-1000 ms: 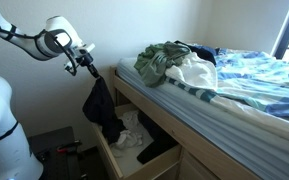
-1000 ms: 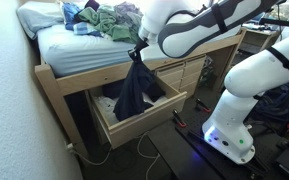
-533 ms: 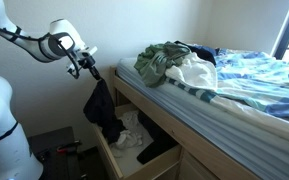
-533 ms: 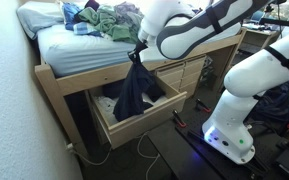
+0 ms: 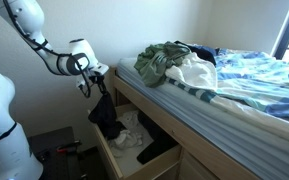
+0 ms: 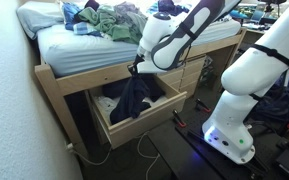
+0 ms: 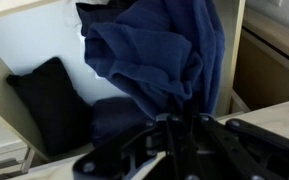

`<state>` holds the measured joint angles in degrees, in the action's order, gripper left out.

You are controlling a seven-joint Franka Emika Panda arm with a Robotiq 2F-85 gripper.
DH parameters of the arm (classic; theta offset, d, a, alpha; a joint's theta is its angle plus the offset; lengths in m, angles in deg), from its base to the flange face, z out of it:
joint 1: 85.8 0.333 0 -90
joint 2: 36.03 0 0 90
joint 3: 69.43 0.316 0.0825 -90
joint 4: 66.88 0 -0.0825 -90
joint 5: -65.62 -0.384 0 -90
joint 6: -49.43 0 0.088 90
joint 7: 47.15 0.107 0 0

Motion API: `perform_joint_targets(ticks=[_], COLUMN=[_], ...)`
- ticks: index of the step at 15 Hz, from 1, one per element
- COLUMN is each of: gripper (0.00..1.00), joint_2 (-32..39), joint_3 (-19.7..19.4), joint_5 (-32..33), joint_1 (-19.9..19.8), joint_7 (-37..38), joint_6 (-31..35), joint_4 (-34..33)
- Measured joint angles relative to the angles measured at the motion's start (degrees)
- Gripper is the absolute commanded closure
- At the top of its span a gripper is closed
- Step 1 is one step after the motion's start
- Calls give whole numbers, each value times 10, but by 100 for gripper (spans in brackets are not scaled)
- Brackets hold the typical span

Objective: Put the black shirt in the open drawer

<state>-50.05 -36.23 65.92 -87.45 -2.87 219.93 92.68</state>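
Exterior view, bed toward 3 o'clock: fingers (image 5: 97, 84) are closed on the top of the black shirt (image 5: 105, 112), which hangs straight down at their 6 o'clock. Its lower folds reach into the drawer (image 5: 108, 158), which is pulled out from under the bed (image 5: 234, 95). The folds sit just beside a white cloth (image 5: 134, 128) lying in the drawer. Clothes pile (image 5: 172, 58) is on the mattress at 2 o'clock of the fingers, well apart from them.

Exterior view, facing the drawer's front: fingers (image 6: 136, 70) are near the edge of the bed frame (image 6: 59, 88), pinched shut on the black shirt (image 6: 134, 98). The shirt drapes toward 6 o'clock, its lower half inside the drawer (image 6: 149, 124), behind the front panel. Cannot tell whether the hem rests on the contents. Clothes pile (image 6: 109, 22) is at 11 o'clock, up on the mattress.

Wrist view: fingers (image 7: 174, 128) are at 6 o'clock of the frame, tips buried in the cloth and clamped on it. Black shirt (image 7: 154, 60) fills the centre, bunched in folds, and reads dark blue here. Beneath it is the pale floor of the drawer (image 7: 29, 50). A black folded item (image 7: 44, 100) lies at 9 o'clock.
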Motion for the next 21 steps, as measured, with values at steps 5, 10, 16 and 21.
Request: perform_joint_targets(ticks=[5,10,16,21], gripper=[98,98,98,98], joint_2=[87,136,195,274], joint_3=[8,8,-28,-87], joint_5=[56,155,282,373], joint_1=[-50,-82,-82,-49], joint_7=[10,85,208,286], joint_6=[24,24,8,-33], joint_4=[-10,-27,-73,-147])
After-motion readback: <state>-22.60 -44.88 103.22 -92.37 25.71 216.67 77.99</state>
